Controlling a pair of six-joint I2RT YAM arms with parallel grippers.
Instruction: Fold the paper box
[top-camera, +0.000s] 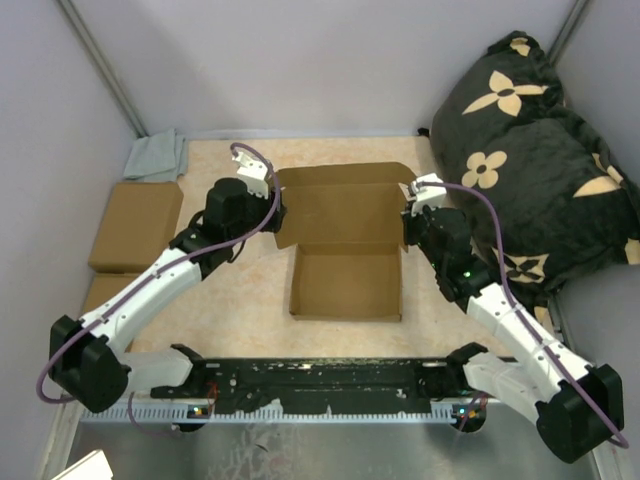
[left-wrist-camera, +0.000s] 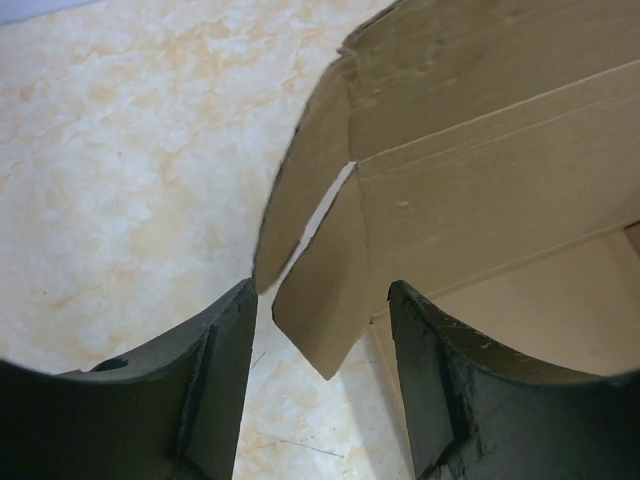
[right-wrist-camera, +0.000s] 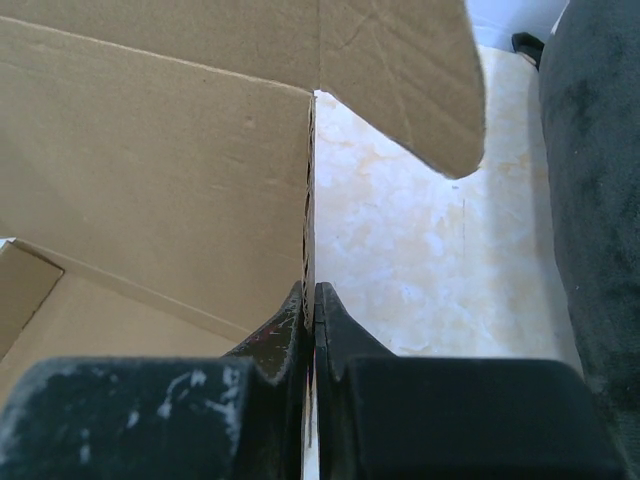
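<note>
The paper box (top-camera: 346, 262) is a brown cardboard blank, partly formed, in the middle of the table, with its lid panel raised at the back. My left gripper (top-camera: 277, 222) is open at the box's left rear corner; in the left wrist view a pointed side flap (left-wrist-camera: 325, 290) hangs between its fingers (left-wrist-camera: 225, 380) without touching them. My right gripper (top-camera: 405, 228) is shut on the lid panel's right side flap (right-wrist-camera: 308, 220), which stands upright between the fingertips (right-wrist-camera: 312, 305). A rounded lid flap (right-wrist-camera: 410, 70) hangs above it.
Two ready-made brown boxes (top-camera: 135, 225) lie at the left, with a grey cloth (top-camera: 157, 155) behind them. A black flowered cushion (top-camera: 540, 160) fills the right side, close to my right arm. A black rail (top-camera: 320, 380) runs along the near edge.
</note>
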